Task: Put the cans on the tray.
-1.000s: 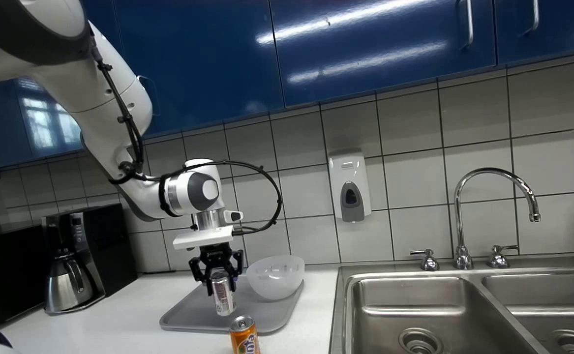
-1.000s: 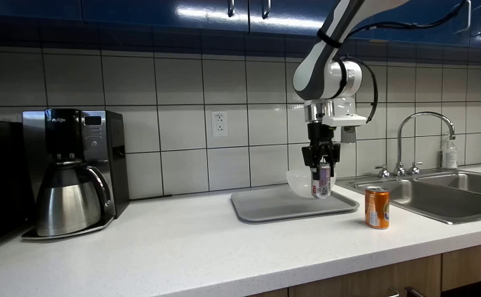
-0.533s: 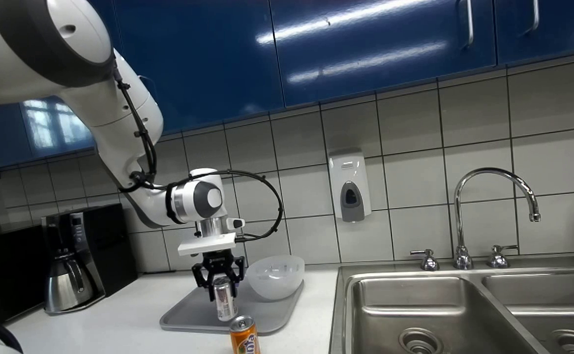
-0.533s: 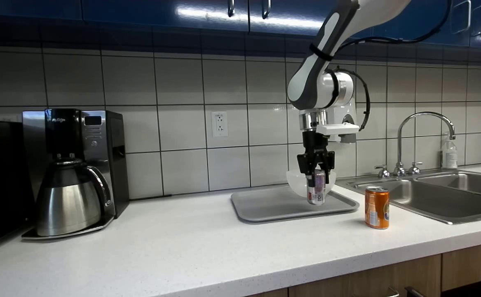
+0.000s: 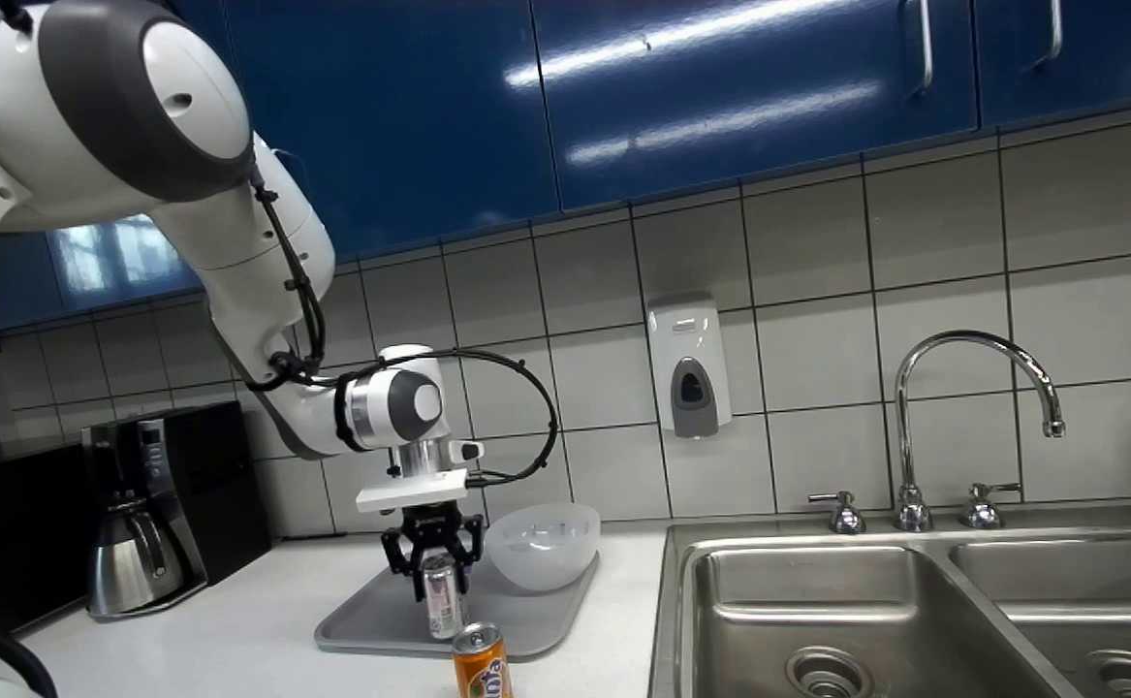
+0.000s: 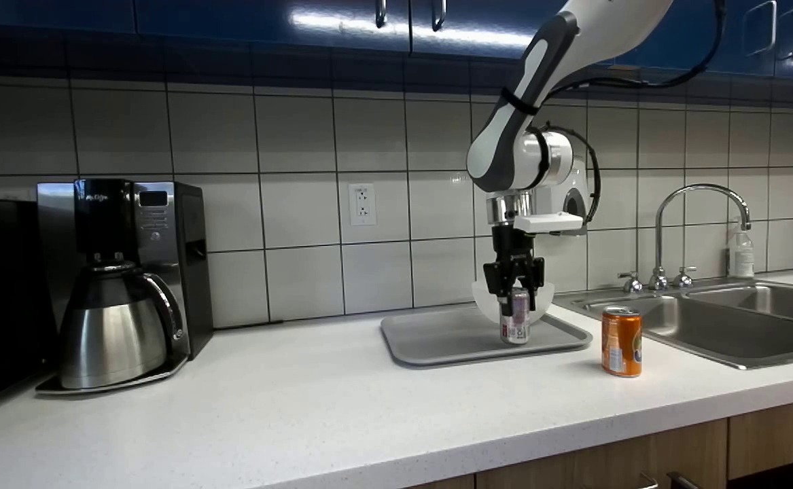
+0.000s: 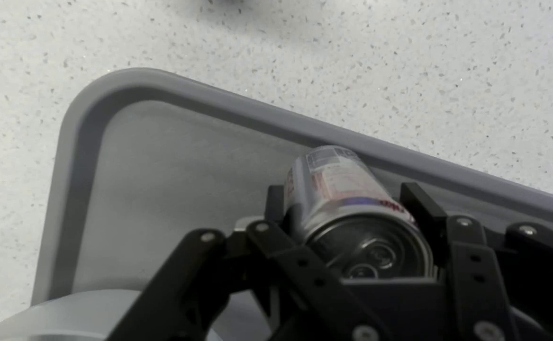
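My gripper [image 5: 441, 587] is shut on the silvery-white can [image 5: 445, 616], with a finger on either side of its upper part; both exterior views show the gripper [image 6: 520, 303] and this can [image 6: 517, 329]. The can is close to upright, at or just above the surface of the grey tray [image 6: 430, 337]; I cannot tell if it touches. In the wrist view the can [image 7: 342, 184] is beside the long rim of the tray [image 7: 153, 189]. The orange can [image 6: 621, 343] stands upright on the counter outside the tray, also in an exterior view [image 5: 484, 669]; it is out of the wrist view.
A white round bowl [image 5: 548, 553] sits on the tray behind the gripper; its edge shows in the wrist view [image 7: 82, 315]. A steel sink [image 6: 715, 333] with a faucet [image 6: 661, 231] is beside the tray. A coffee maker [image 6: 124, 285] stands at the far left of the counter.
My gripper has moved down with the silvery-white can, shifting slightly left in one exterior view. The can is lower over the tray. The orange can has not moved.
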Robot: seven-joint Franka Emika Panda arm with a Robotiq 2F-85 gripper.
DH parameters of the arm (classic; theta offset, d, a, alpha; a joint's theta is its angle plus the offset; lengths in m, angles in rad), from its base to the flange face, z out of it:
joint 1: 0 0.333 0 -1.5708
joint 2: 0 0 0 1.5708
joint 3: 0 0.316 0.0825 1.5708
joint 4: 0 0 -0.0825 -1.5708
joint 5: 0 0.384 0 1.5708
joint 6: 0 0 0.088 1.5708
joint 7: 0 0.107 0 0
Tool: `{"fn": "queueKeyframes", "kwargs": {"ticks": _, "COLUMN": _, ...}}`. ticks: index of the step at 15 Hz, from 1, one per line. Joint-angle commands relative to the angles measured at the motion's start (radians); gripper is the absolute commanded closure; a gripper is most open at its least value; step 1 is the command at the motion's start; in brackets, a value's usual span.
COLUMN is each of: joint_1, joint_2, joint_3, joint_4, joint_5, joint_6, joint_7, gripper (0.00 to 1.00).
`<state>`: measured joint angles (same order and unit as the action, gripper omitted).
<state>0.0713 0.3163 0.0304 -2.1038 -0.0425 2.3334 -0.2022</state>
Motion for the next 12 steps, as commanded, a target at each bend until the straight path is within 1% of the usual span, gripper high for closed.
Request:
{"fn": "queueKeyframes", "kwargs": {"ticks": 1, "joint_1": -0.017, "joint_2": 0.034, "joint_3": 0.021, "joint_4": 0.063, "joint_5": -0.002, "joint_6": -0.040, "joint_7": -0.018, "gripper": 0.62}}
{"fn": "queueKeyframes", "kwargs": {"ticks": 7, "joint_1": -0.016, "joint_2": 0.063, "joint_3": 0.029, "joint_4": 0.094, "joint_5": -0.001, "joint_6": -0.057, "joint_7": -0.018, "gripper": 0.62}}
{"fn": "queueKeyframes", "kwargs": {"ticks": 8, "joint_1": -0.018, "joint_2": 0.064, "joint_3": 0.032, "joint_4": 0.099, "joint_5": 0.001, "joint_6": -0.067, "joint_7": -0.024, "gripper": 0.12}}
{"fn": "queueKeyframes", "kwargs": {"ticks": 9, "joint_1": -0.017, "joint_2": 0.061, "joint_3": 0.032, "joint_4": 0.099, "joint_5": 0.001, "joint_6": -0.076, "joint_7": -0.023, "gripper": 0.11}}
{"fn": "queueKeyframes", "kwargs": {"ticks": 11, "joint_1": -0.017, "joint_2": 0.047, "joint_3": 0.032, "joint_4": 0.101, "joint_5": -0.001, "joint_6": -0.105, "joint_7": -0.024, "gripper": 0.01}}
{"fn": "queueKeyframes", "kwargs": {"ticks": 12, "joint_1": -0.018, "joint_2": 0.037, "joint_3": 0.032, "joint_4": 0.102, "joint_5": -0.002, "joint_6": -0.122, "joint_7": -0.027, "gripper": 0.00}}
